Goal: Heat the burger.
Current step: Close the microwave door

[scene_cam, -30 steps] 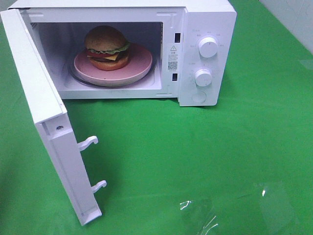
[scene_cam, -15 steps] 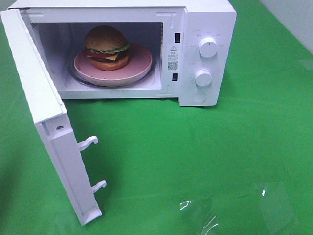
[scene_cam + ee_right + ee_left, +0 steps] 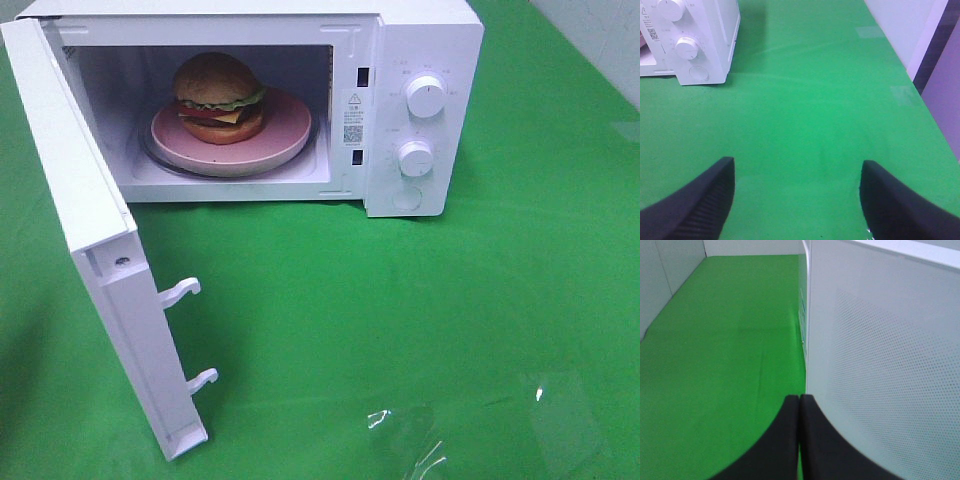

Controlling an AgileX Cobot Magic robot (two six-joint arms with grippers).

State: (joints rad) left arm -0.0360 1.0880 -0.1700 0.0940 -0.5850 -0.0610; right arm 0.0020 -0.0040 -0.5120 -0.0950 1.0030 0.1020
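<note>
Burger (image 3: 220, 97) on pink plate (image 3: 288, 130) inside microwave (image 3: 425, 40), sitting toward the plate's 10 o'clock. Door (image 3: 90, 250) open, swung out to 8 o'clock. Left gripper (image 3: 799, 402) pinched closed and empty beside the door's perforated panel. Right gripper (image 3: 797, 195) spread wide and empty over green cloth (image 3: 815, 100).

The microwave (image 3: 425, 45) looks like smooth white plastic. Its door (image 3: 880, 365), just beside the left gripper (image 3: 799, 400), has tiny dots. The cloth (image 3: 815, 100) below the right gripper (image 3: 797, 165) is matt green.

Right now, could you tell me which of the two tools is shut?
The left tool: its jaws are pressed together beside the open microwave door, whereas the right tool has its jaws wide apart over the green cloth.
</note>
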